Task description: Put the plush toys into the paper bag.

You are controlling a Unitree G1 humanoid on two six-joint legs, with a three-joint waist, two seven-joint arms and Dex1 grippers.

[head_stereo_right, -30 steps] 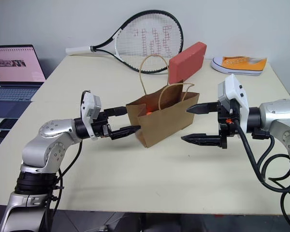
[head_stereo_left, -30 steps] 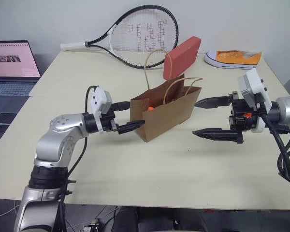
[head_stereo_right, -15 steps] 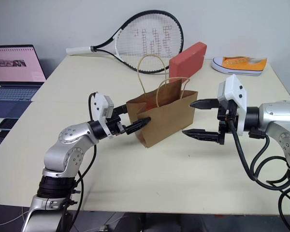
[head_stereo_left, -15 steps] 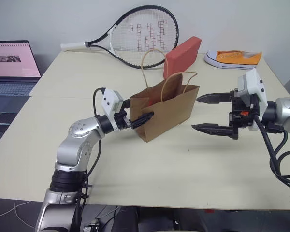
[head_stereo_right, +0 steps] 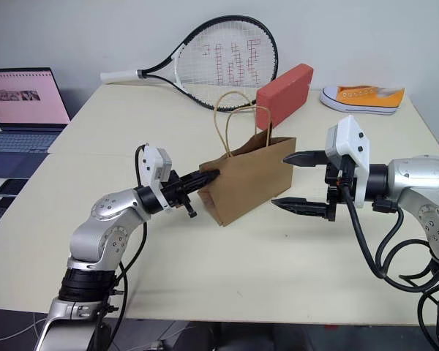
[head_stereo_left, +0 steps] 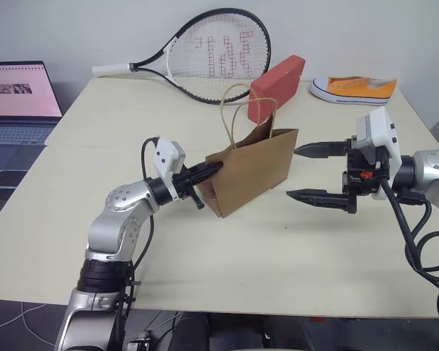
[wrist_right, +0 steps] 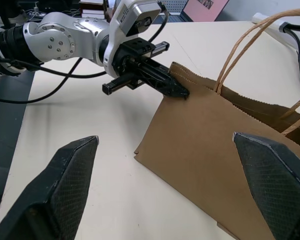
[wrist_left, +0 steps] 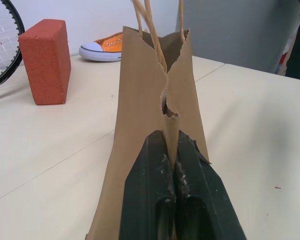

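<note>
The brown paper bag (head_stereo_left: 252,172) stands upright at the middle of the table, its mouth pinched flat and its two loop handles (head_stereo_left: 238,110) close together. My left gripper (head_stereo_left: 214,168) is shut on the bag's near-left side edge; in the left wrist view its fingers (wrist_left: 155,165) clamp the folded paper (wrist_left: 150,100) between them. My right gripper (head_stereo_left: 293,173) hangs open just right of the bag without touching it, one finger above the other. The plush toys are hidden from view.
Behind the bag a red block (head_stereo_left: 276,86) leans near a tennis racket (head_stereo_left: 212,55). An orange-and-white sneaker (head_stereo_left: 353,88) lies at the far right. A laptop (head_stereo_left: 18,99) sits off the table's left side.
My left gripper went from open around the bag's left edge to shut on it. The bag's mouth flattened and its handles came together. The right gripper stayed in place, open.
</note>
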